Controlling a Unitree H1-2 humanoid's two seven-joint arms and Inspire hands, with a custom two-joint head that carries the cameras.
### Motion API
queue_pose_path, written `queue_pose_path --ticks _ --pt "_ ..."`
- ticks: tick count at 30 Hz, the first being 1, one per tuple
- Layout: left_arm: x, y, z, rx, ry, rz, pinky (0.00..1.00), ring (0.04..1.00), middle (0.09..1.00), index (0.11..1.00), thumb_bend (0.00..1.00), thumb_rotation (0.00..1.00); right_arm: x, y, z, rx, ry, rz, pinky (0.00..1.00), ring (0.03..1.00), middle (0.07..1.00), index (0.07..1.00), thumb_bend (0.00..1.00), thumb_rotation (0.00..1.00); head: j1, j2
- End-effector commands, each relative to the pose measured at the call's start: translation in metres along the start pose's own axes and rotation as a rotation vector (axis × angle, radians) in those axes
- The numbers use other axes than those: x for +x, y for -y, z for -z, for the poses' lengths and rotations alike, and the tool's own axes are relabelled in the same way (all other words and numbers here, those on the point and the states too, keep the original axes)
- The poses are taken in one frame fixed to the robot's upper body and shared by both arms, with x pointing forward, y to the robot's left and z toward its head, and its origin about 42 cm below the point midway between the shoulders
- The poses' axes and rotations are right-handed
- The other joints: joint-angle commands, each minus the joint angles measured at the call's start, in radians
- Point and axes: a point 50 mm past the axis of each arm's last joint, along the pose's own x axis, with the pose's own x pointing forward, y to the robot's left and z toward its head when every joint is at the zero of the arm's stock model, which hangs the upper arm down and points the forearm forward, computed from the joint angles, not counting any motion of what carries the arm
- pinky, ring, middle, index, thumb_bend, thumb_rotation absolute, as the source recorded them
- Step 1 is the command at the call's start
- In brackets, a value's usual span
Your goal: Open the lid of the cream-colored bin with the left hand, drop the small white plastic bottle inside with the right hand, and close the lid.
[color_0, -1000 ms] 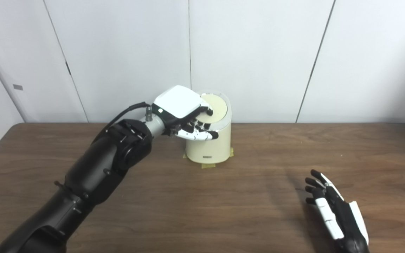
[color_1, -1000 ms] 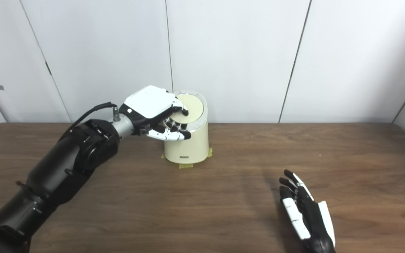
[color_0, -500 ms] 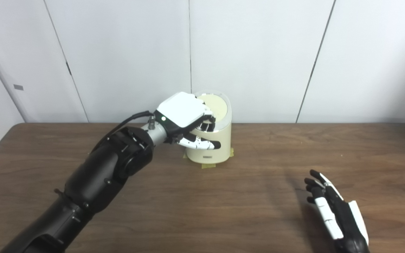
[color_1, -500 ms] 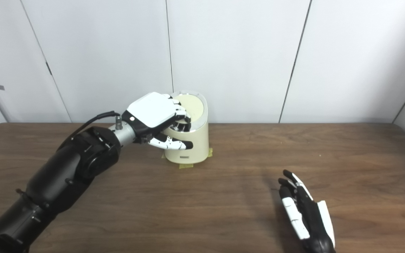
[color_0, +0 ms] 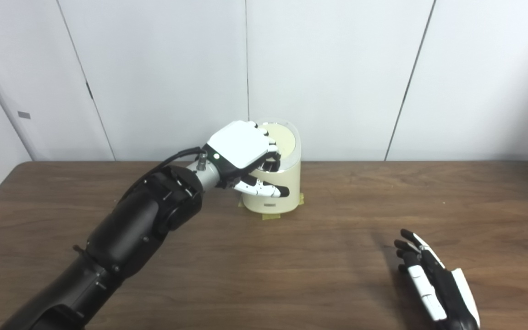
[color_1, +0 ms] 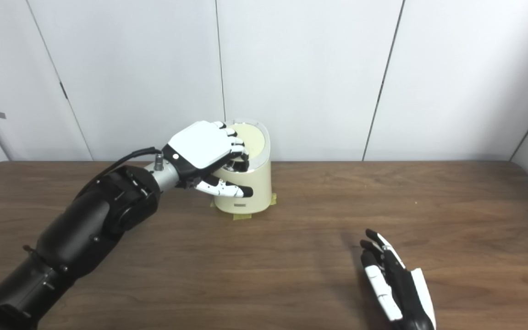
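Left hand (color_0: pixel 241 149) curling over smooth cylindrical cream-colored bin (color_0: pixel 275 190) lid (color_0: pixel 284 140) near wood-grain table's (color_0: pixel 291 266) far edge, grip unclear, right hand (color_0: pixel 433 286) held above the table, fingers apart.

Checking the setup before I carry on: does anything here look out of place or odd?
Nothing is spilled or damaged. One oddity: the small white plastic bottle is nowhere on the brown wooden table. The right hand is open and holds nothing. The left hand rests on the rim of the upright cream-colored bin, its lid closed.

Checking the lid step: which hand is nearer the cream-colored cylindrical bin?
Left. The left hand sits at the cream-colored cylindrical bin, fingers curled over its top; the right hand is open, well away.
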Motion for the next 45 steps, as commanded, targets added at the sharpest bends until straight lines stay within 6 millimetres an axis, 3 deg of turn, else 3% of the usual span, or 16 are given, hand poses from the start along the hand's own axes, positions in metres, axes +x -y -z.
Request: queue_pose_path --ticks 1,16,23,27,34,41,45 --pt "-0.001 0.008 0.003 0.014 -0.006 0.096 0.94 0.915 0.869 0.802 0.59 0.99 -0.001 0.000 -0.011 0.010 0.055 0.020 0.74 0.824 0.834 0.880 0.52 0.97 0.000 -0.001" --pt "-0.017 -0.009 0.007 -0.122 0.014 0.009 0.89 0.878 0.851 0.834 0.58 0.94 0.002 -0.002 -0.012 0.029 0.048 0.016 0.75 0.827 0.838 0.886 0.53 0.97 0.000 -0.005" --pt "-0.025 -0.016 0.008 -0.280 0.025 -0.159 0.72 0.801 0.797 0.787 0.54 0.77 0.003 -0.001 -0.010 0.024 0.049 0.011 0.75 0.828 0.838 0.886 0.52 0.97 0.004 -0.006" --pt "-0.031 -0.019 0.008 -0.392 0.006 -0.259 0.68 0.788 0.796 0.797 0.50 0.69 0.003 -0.001 -0.011 0.014 0.046 0.004 0.74 0.826 0.836 0.887 0.53 0.99 0.000 -0.006" --pt "-0.051 -0.015 0.002 -0.665 -0.065 -0.400 0.71 0.825 0.845 0.835 0.45 0.73 0.005 0.000 -0.013 0.029 0.062 0.008 0.72 0.807 0.832 0.881 0.53 0.97 0.006 -0.003" --pt "-0.074 0.001 -0.020 -0.833 -0.129 -0.455 0.76 0.856 0.869 0.851 0.43 0.79 0.007 0.002 -0.019 0.042 0.075 0.001 0.72 0.804 0.831 0.879 0.56 0.97 0.003 0.004" --pt "-0.090 0.012 -0.032 -1.009 -0.175 -0.487 0.77 0.853 0.867 0.848 0.43 0.74 0.007 0.003 -0.024 0.108 0.085 -0.009 0.76 0.830 0.839 0.879 0.58 0.93 0.006 0.008"
